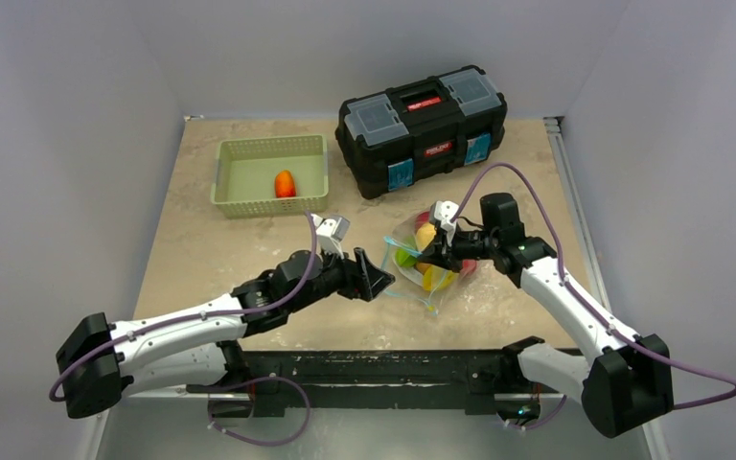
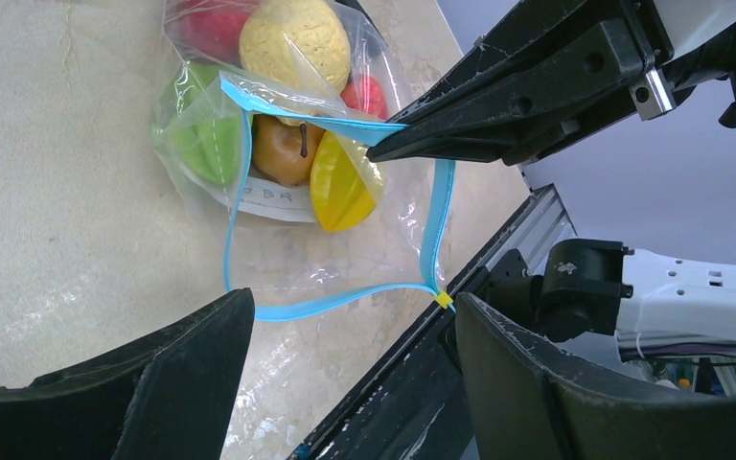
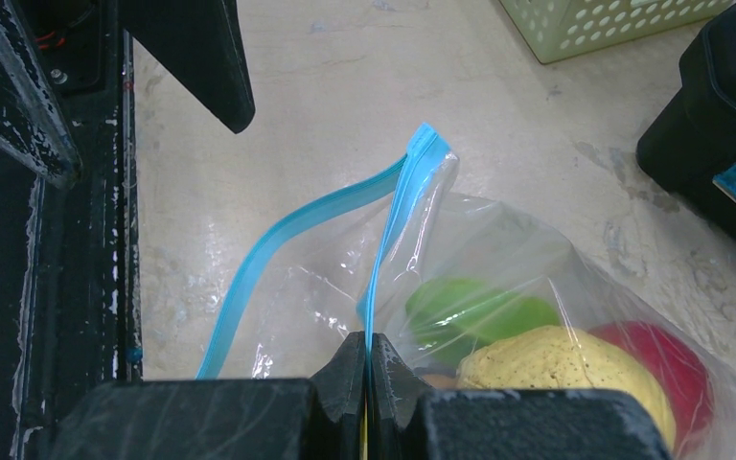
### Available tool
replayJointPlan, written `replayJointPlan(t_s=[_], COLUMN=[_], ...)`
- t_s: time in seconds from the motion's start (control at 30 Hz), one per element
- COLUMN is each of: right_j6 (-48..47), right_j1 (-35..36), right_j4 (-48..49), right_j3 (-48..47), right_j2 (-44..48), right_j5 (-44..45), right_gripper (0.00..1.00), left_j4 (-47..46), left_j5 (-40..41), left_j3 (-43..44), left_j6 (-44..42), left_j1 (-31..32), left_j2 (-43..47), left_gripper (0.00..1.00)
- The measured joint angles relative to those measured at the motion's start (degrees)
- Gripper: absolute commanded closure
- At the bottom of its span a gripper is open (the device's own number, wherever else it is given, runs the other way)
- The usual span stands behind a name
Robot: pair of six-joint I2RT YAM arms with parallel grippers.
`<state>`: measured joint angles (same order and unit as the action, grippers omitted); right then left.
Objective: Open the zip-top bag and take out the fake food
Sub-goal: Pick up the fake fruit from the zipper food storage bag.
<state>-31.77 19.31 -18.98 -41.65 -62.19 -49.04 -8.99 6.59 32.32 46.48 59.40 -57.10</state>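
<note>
Progress, as far as we can judge: the zip-top bag [image 1: 420, 286] lies on the table [image 1: 211, 259], right of centre, in front of the black toolbox [image 1: 422, 129] and between both arms. Its mouth looks already opened, because the teal zip strip [image 2: 235, 206] makes a wide loop. One orange piece [image 1: 285, 183] sits in the green basket [image 1: 268, 204]. The rest of the fake food [image 1: 425, 236] is inside the bag, so most of the removing is not yet done.

The right gripper [image 3: 369, 364] is closed tight on the upper lip of the bag, at the strip. The left gripper [image 2: 350, 307] stands wide and holds nothing, just beside the mouth.

Views: the top cam gives the layout, but the bag's contents are small there. The left wrist cam looks into the mouth & shows a brown pear [image 2: 283, 149], a yellow-orange piece [image 2: 340, 187], a green piece [image 2: 196, 134], a bumpy yellow fruit [image 2: 294, 38] and red ones at the back. Both wrist cams show the pinch itself, w/ the plastic between the closed tips.
</note>
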Motion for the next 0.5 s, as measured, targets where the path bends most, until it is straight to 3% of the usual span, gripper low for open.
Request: replayJointPlan(t_s=[0.5], right_j6=[-0.2], right_j1=[-0.2], right_j4=[-0.3], right_j3=[0.0], right_j2=[0.0], right_j5=[0.0], right_gripper=[1.00], left_j4=[-5.3], left_j5=[4.9], left_j3=[-1.6], left_j6=[0.0], left_j1=[2.4], left_j2=[-1.9], left_gripper=[0.25])
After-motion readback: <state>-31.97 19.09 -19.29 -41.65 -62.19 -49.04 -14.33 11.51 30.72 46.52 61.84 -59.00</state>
